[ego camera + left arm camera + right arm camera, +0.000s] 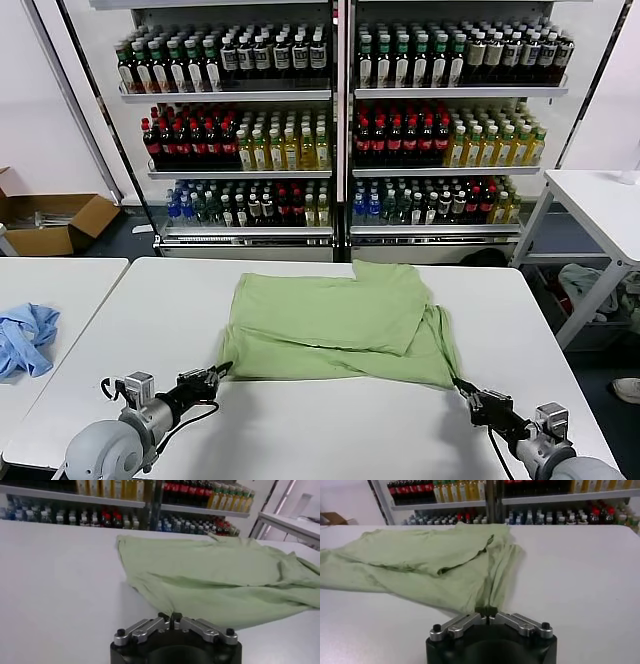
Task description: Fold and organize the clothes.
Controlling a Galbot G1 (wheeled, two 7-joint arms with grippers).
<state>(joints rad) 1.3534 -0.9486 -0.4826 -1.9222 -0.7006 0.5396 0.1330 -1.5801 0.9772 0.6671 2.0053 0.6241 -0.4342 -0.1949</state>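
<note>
A: Why's L gripper (219, 371) pinching shirt (335, 322) at its near corner?
B: Prob. for next fold. R gripper (462, 385) is gripping other near corner. Shirt's lying mid-table (300, 430).

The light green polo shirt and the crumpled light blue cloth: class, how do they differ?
The light green polo shirt lies spread and partly folded on the middle white table; the crumpled light blue cloth sits bunched on the left table. The shirt is larger. Both grippers, left and right, meet the shirt's near corners; nothing touches the cloth. Both are fabric.
</note>
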